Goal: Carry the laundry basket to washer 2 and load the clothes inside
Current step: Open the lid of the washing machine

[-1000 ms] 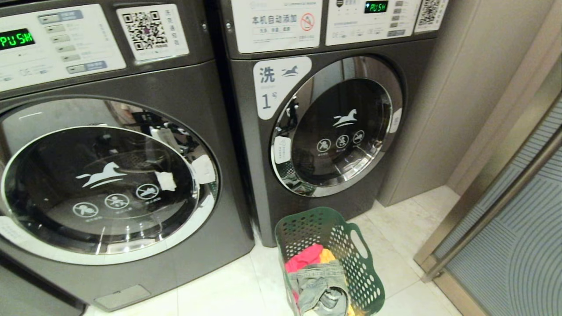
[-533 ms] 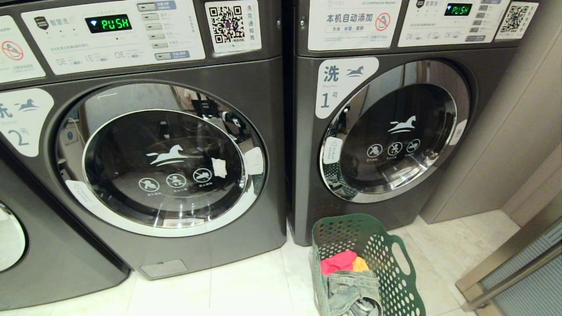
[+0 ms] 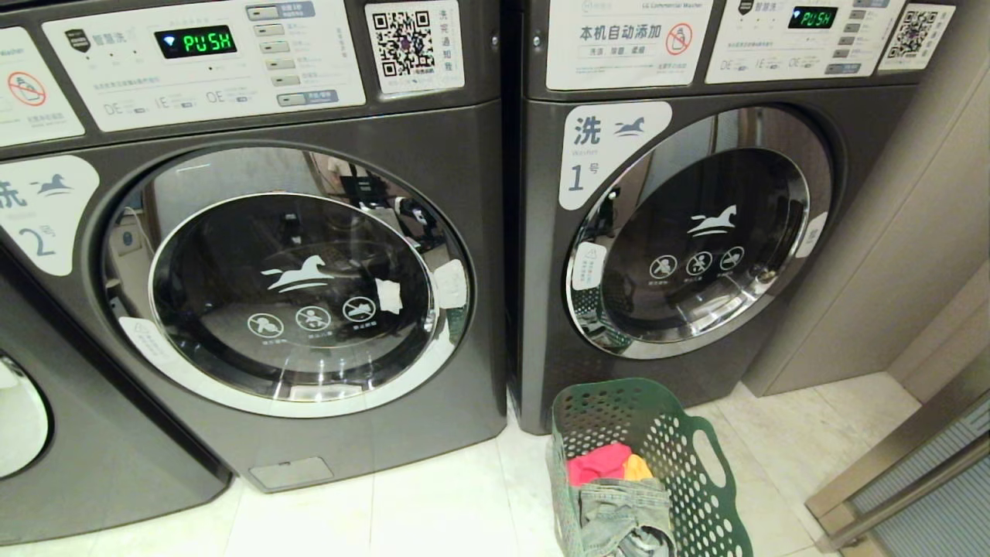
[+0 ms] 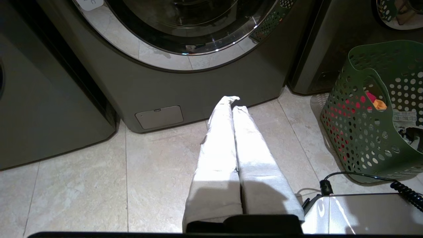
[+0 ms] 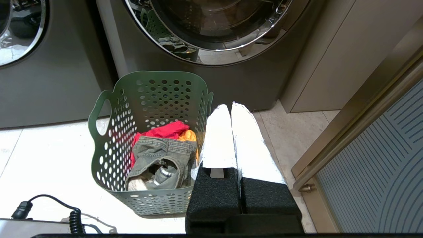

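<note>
Washer 2 (image 3: 294, 263), a dark grey front-loader with its round chrome-rimmed door shut, fills the left half of the head view; the white label with the numeral 2 sits at its upper left corner and its green display reads PUSH. Just right of washer 2, across a narrow gap, stands washer 1 (image 3: 696, 232), also shut and showing PUSH. Left of washer 2, part of a third machine (image 3: 46, 433) shows at the frame edge. Well right of washer 2, past washer 1, are a beige wall panel (image 3: 889, 255) and a metal-framed door (image 3: 920, 480).

All stand on a pale tiled floor (image 3: 402, 510). The basket (image 3: 696, 480), dark green and perforated, stands upright on the floor to the right of washer 2, in front of the lower left corner of washer 1 and near its base. The clothes (image 3: 619, 495) lie heaped inside it: red and orange-yellow pieces toward the washers, grey-blue denim on top nearer the robot.

Neither arm shows in the head view. The left claw (image 4: 233, 102) is closed and empty, low over the floor before the base of washer 2. The right claw (image 5: 229, 109) is likewise closed and empty, just beside the basket on the side away from washer 2.
</note>
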Robot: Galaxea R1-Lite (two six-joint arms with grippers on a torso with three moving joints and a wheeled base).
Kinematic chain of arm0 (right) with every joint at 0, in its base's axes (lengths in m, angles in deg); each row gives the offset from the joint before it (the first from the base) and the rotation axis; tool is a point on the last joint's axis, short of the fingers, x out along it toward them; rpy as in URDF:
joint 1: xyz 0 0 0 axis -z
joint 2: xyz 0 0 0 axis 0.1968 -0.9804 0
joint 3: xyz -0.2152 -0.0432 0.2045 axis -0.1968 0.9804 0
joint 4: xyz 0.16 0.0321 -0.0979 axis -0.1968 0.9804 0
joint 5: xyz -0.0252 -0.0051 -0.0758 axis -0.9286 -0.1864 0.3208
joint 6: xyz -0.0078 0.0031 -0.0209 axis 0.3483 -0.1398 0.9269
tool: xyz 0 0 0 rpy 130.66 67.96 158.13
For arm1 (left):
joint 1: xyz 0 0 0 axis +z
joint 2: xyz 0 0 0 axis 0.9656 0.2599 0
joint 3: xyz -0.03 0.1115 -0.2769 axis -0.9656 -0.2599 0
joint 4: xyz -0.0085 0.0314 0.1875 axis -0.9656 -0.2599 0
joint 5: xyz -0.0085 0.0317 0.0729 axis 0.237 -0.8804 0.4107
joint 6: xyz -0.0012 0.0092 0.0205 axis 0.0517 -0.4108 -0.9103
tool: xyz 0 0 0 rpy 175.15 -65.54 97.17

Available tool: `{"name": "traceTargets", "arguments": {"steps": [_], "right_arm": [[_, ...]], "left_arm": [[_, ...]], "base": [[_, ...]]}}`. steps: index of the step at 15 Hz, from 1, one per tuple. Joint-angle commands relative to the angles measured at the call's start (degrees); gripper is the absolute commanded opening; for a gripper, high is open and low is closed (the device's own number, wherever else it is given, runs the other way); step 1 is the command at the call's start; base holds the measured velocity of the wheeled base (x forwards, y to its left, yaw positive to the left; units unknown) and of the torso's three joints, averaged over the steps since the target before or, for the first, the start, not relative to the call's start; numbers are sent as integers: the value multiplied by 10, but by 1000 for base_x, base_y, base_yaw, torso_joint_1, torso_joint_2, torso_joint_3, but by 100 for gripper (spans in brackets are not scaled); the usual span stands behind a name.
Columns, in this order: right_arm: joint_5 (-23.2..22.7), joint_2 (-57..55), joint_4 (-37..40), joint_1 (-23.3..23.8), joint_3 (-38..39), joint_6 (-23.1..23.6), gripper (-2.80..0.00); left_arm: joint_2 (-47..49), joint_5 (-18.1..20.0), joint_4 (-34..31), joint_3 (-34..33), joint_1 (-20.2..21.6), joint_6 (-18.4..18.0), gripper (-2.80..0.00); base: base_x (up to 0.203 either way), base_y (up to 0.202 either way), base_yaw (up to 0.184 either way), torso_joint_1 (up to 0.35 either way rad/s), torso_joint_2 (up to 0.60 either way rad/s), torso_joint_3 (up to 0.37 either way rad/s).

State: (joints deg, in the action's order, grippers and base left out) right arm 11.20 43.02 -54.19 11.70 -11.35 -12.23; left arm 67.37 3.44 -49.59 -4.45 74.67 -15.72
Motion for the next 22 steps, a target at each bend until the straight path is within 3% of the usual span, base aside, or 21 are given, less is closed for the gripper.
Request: {"name": "traceTargets", "arguments": {"steps": [1,22], "right_arm": [[0,0,0,0,1,1,-280],[0,0,1,0,0,-5,-280]], "left_arm": [[-1,0,-1,0,0,0,-280],[-1,0,-1,0,0,0,-280]], "base": [[0,0,0,0,0,0],[0,0,0,0,0,0]]}}
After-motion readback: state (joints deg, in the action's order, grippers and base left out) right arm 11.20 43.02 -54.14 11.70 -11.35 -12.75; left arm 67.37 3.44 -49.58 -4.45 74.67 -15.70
